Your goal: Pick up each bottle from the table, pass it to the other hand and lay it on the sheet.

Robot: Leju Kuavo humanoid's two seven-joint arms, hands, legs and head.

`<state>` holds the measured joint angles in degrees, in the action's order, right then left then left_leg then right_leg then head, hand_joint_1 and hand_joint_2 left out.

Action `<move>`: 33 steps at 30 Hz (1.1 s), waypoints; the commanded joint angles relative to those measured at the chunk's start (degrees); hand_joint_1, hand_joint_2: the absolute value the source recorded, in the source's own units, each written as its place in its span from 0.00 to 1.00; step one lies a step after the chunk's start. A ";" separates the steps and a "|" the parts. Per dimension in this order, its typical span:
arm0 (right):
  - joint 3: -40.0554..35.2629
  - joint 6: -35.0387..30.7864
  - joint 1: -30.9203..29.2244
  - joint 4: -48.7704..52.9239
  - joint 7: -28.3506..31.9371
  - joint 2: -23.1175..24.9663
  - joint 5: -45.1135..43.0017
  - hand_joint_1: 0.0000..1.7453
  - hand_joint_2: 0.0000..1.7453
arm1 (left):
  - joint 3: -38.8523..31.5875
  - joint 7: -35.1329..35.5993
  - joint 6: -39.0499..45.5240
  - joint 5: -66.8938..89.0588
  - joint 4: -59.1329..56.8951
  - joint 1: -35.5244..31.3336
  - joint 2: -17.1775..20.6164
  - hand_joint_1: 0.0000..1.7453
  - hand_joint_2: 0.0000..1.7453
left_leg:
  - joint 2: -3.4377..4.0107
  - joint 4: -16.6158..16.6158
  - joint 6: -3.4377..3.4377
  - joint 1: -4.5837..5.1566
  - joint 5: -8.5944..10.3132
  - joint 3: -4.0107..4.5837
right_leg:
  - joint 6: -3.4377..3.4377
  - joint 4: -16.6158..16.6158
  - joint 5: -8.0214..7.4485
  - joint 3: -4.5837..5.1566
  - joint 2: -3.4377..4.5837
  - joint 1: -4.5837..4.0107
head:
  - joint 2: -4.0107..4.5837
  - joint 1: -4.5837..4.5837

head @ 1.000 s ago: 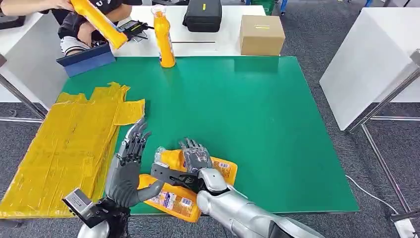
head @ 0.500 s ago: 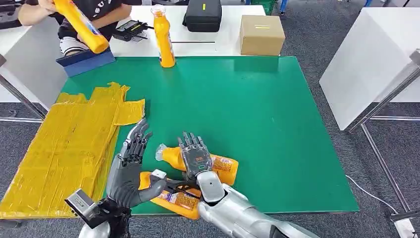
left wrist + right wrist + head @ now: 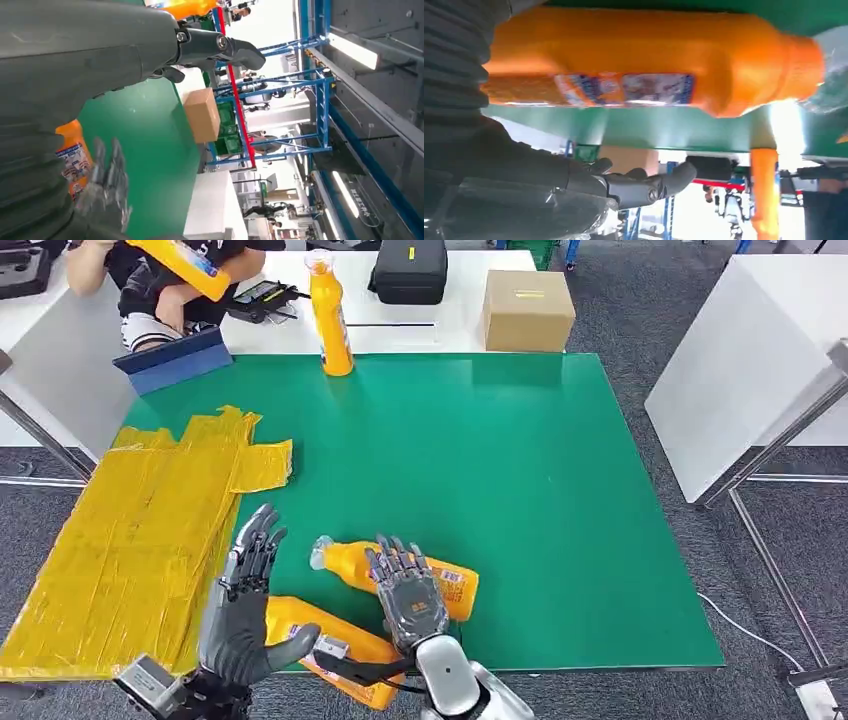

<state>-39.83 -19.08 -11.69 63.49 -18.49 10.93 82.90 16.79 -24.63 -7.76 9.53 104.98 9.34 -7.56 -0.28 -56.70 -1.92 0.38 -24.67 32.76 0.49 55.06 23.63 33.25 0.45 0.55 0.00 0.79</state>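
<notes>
Having drawn back toward the desk (image 3: pixel 560 490) edge, the right hand (image 3: pixel 408 592) hovers open over one lying bottle (image 3: pixel 352 562), gripping nothing. Left hand (image 3: pixel 243 612) is open beside the nearer bottle (image 3: pixel 300 621); the pickup appears released or unstarted.

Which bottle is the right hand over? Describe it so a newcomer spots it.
On the green mat, look at the near edge, where two orange bottles lie. It is the farther one, under the right hand, clear cap toward the yellow sheet; the third bottle stands upright.
</notes>
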 commanded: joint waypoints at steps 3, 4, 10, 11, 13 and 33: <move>8.91 4.00 9.19 8.02 -3.18 -3.42 3.54 0.00 1.00 | -2.21 0.71 0.21 -0.02 2.24 1.75 0.71 0.00 1.00 | -0.13 0.06 0.15 -0.02 -0.05 -0.17 | -0.03 -0.08 0.09 -0.23 -0.19 -0.02 | 0.00 0.00; 10.22 4.28 9.91 7.93 -3.80 -3.46 3.82 0.00 1.00 | -2.25 0.83 0.14 -0.10 2.32 1.72 0.73 0.00 1.00 | -0.14 0.05 0.17 -0.03 -0.07 -0.21 | -0.04 -0.08 0.11 -0.27 -0.20 -0.03 | 0.00 0.02; 14.25 4.57 11.98 8.32 -5.57 -2.94 6.73 0.00 1.00 | -2.59 1.10 -0.49 -0.23 1.55 1.34 0.05 0.00 1.00 | -0.09 0.05 0.10 0.00 -0.03 -0.13 | -0.02 -0.06 0.05 -0.16 -0.12 -0.01 | 0.00 0.02; 14.80 4.60 12.02 8.22 -5.60 -2.84 6.82 0.00 1.00 | -2.66 1.10 -0.59 -0.25 1.43 1.30 -0.02 0.00 1.00 | -0.10 0.04 0.22 -0.02 -0.14 -0.30 | -0.04 -0.07 0.16 -0.36 -0.18 -0.03 | 0.00 0.00; 17.54 4.46 11.65 7.41 -6.32 -2.75 7.09 0.00 1.00 | -3.05 1.10 -0.93 -0.28 0.76 0.84 -0.22 0.00 1.00 | -0.06 0.04 0.26 -0.02 -0.18 -0.36 | -0.05 -0.07 0.19 -0.42 -0.16 -0.02 | 0.00 0.00; 22.36 -2.30 6.26 2.20 -8.58 -6.09 7.10 0.00 1.00 | -2.97 1.32 -2.29 -1.22 -0.03 0.32 0.45 0.00 1.00 | -0.05 0.09 0.12 0.04 0.00 -0.29 | -0.02 -0.12 0.01 -0.32 -0.12 0.01 | 0.00 0.00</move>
<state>-19.17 -19.52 -1.98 71.03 -26.05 7.98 88.72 14.78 -23.63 -9.95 8.57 107.62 10.58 -7.65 -0.30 -56.70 -1.93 0.42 -24.66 32.64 0.50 55.04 23.62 33.11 0.42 0.56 0.00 0.79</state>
